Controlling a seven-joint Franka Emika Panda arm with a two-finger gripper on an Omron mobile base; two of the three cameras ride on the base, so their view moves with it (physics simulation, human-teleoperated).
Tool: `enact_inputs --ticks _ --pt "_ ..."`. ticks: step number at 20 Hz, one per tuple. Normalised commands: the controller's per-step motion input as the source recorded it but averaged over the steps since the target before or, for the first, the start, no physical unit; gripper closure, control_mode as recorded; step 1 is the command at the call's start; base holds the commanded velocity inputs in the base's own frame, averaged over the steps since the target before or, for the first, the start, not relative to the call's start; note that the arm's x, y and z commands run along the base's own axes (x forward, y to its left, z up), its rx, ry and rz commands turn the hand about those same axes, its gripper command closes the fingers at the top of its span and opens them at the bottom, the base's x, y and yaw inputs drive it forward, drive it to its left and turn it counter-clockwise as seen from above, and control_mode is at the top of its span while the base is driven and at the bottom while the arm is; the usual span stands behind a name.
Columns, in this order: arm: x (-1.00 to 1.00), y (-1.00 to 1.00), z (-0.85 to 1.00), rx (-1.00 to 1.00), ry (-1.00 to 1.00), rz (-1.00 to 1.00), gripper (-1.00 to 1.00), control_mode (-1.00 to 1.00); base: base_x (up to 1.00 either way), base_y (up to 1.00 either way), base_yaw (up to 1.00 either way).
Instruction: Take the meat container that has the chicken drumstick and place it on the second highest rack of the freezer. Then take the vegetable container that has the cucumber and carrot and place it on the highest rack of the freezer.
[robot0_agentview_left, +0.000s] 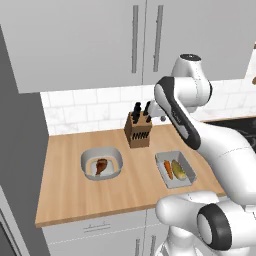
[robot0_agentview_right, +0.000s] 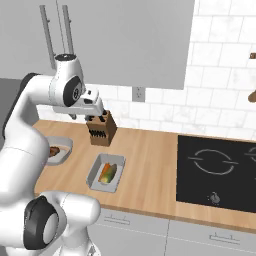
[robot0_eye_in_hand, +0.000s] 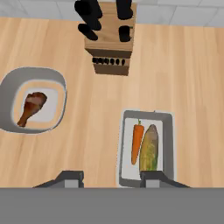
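Note:
The meat container (robot0_eye_in_hand: 9, 89) is a rounded grey bowl on the wooden counter, holding a brown chicken drumstick (robot0_eye_in_hand: 31, 107). It lies left of centre in the left base view (robot0_agentview_left: 87, 156) and sits partly behind my arm in the right base view (robot0_agentview_right: 62, 155). The vegetable container (robot0_eye_in_hand: 168, 144) is a rectangular grey tray holding a carrot (robot0_eye_in_hand: 137, 142) and a cucumber (robot0_eye_in_hand: 150, 148); it also shows in both base views (robot0_agentview_left: 187, 162) (robot0_agentview_right: 95, 175). My gripper (robot0_eye_in_hand: 111, 177) hangs open high above the counter, between the two containers, holding nothing. The freezer racks are out of view.
A wooden knife block (robot0_agentview_left: 138, 131) (robot0_agentview_right: 101, 131) (robot0_eye_in_hand: 109, 52) stands at the back of the counter, just beyond both containers. A black cooktop (robot0_agentview_right: 217, 170) lies to the right. Grey wall cabinets (robot0_agentview_left: 100, 40) hang overhead. A tall grey panel (robot0_agentview_left: 20, 150) bounds the counter's left end.

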Motion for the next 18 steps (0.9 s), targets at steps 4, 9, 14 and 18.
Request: enact_inputs --ticks 4,9,14,18 --pt "-0.16 0.0 -0.01 0.0 0.0 0.02 -1.0 -1.0 0.0 0.0 0.0" --pt "-0.66 0.0 -0.15 -0.01 -0.07 0.29 -1.0 -1.0 0.0 0.0 0.0" --pt "-0.82 0.34 -0.37 -0.2 -0.11 0.55 -1.0 -1.0 0.0 0.0 0.0" --pt "-0.54 0.73 -0.44 -0.26 -0.03 0.6 -1.0 -1.0 0.0 0.0 0.0"
